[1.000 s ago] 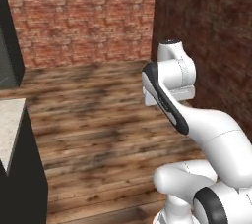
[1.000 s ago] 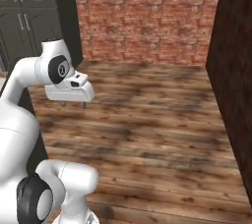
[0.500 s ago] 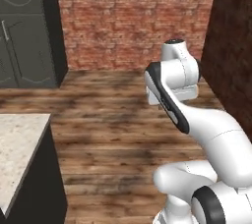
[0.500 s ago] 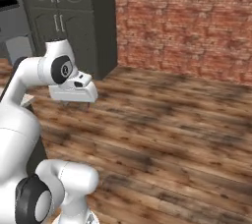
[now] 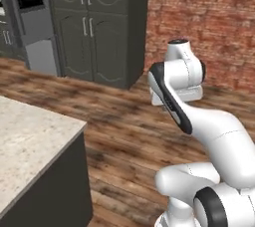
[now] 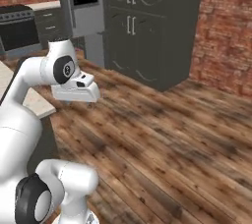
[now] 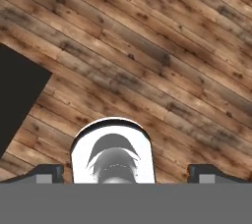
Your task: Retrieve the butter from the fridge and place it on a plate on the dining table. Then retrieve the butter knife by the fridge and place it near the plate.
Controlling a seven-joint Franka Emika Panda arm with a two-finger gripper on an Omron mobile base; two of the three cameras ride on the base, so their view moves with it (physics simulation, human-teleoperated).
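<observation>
The jaws are spread wide, nothing between them, above wooden floor (image 7: pixel 162 56). The whole view has swung since a second ago: the fridge (image 5: pixel 35 27), its upper door open, now appears at ten o'clock, so the approach is underway; the desk (image 5: pixel 30 146) lies at eight o'clock.

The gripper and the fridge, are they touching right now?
Apart. In the right base view the gripper hangs over the wood floor, with open floor between it and the fridge across the room. Jaws open, empty.
</observation>
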